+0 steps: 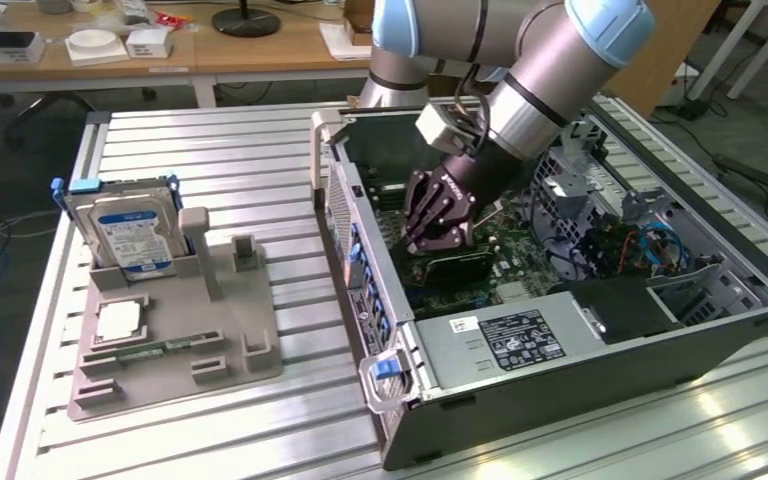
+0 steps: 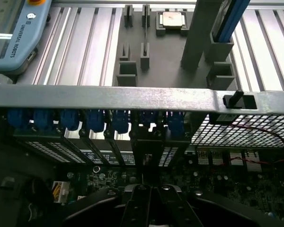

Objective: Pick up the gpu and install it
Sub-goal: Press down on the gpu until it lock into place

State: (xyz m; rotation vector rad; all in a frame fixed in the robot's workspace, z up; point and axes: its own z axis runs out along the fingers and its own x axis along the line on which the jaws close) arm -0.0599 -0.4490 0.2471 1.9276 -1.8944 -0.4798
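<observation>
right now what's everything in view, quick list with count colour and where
computer case: one, dark grey, open, on the exterior view's right of the table
motherboard: one, dark green, inside the case
gpu: one, dark card, inside the case beneath the claw; whether it is gripped or seated cannot be told
power supply: one, silver with a black label, at the case's near end
slot clips: a row, blue, along the case's rear edge
holder tray: one, grey, on the table at the exterior view's left
hard drive: one, silver with a blue label, upright in the tray
memory stick: one, green, lying in the tray
table: one, ribbed aluminium
arm: one, grey with pale blue caps
claw: one, dark, shut, inside the case
</observation>
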